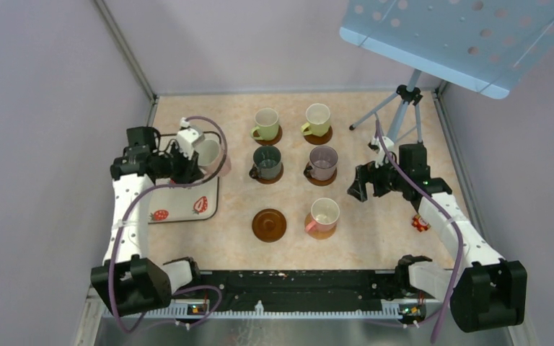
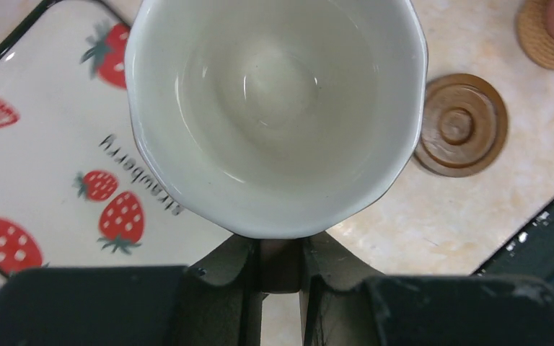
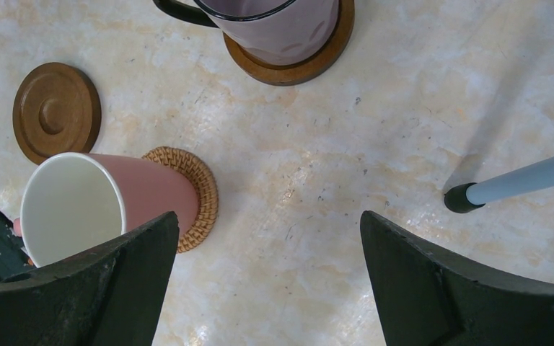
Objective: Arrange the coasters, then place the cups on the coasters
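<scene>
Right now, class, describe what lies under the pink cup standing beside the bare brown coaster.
A tan woven coaster lies under the pink cup. Only part of its rim shows around the cup. Its middle is covered by the cup.

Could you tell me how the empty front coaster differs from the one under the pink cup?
The empty coaster is dark brown and smooth with a raised centre; the tan coaster is paler and woven. The empty coaster bears nothing; the tan coaster carries the pink cup. Both are round and lie flat.
</scene>
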